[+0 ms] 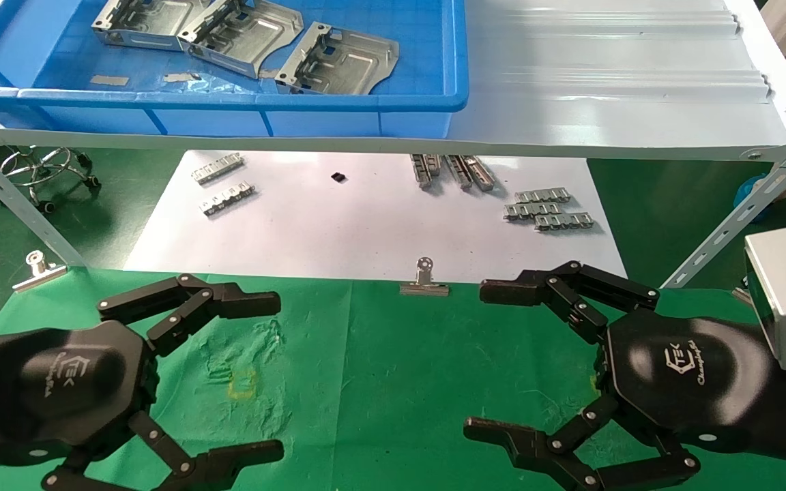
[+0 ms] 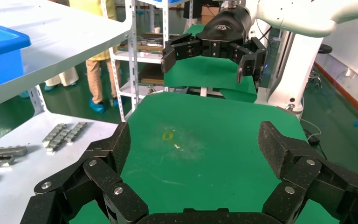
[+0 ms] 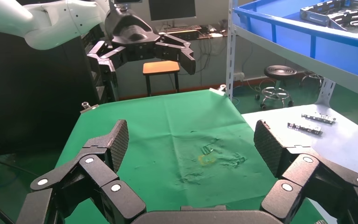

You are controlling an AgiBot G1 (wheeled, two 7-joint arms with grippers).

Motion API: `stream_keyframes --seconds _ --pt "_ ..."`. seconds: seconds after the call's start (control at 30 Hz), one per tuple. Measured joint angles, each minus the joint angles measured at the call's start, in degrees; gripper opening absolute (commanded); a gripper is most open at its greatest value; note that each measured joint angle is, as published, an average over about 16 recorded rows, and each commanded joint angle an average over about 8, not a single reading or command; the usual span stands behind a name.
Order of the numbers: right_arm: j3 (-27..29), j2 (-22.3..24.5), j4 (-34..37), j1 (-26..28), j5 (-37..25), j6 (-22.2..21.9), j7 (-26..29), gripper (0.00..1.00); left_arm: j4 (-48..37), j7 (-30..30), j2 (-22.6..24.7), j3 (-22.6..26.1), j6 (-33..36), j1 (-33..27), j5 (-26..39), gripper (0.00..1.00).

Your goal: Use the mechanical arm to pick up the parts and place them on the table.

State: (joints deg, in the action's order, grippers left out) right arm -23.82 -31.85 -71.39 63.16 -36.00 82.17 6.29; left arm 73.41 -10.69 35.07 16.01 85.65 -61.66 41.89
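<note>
L gripper (image 1: 277,375) hovers over green table (image 1: 366,382), wide open, empty; parts (image 1: 243,34) lie in blue tray (image 1: 366,102) on upper shelf, none taken yet; approach from above, clear tray wall; R gripper (image 1: 478,361) also wide open, empty; binder clip (image 1: 424,279) and ridged strips (image 1: 548,210) nearby.

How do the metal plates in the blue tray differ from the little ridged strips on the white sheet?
The plates are broad, flat stampings with folded edges; the ridged strips are small and narrow. The plates lie overlapping in the blue tray on the upper shelf; the strips lie in separate groups on the white sheet below. Both are silver metal, untouched by either gripper.
</note>
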Motion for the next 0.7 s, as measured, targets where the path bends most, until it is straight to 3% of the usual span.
stream_keyframes --seconds 0.2,0.23,0.27,0.7 --pt "0.0 0.0 0.0 0.0 0.0 0.0 0.0 0.16 -0.07 0.0 0.04 -0.01 -0.14 -0.01 0.03 1.0" --pt "0.0 0.0 0.0 0.0 0.0 0.0 0.0 0.05 -0.12 0.01 0.09 -0.02 -0.24 -0.02 0.05 1.0" --pt "0.0 0.0 0.0 0.0 0.0 0.0 0.0 0.0 -0.18 0.03 0.16 -0.02 -0.37 -0.04 0.08 1.0" --pt "0.0 0.0 0.0 0.0 0.0 0.0 0.0 0.0 -3.3 0.22 4.61 0.41 -6.57 -3.6 2.47 1.0"
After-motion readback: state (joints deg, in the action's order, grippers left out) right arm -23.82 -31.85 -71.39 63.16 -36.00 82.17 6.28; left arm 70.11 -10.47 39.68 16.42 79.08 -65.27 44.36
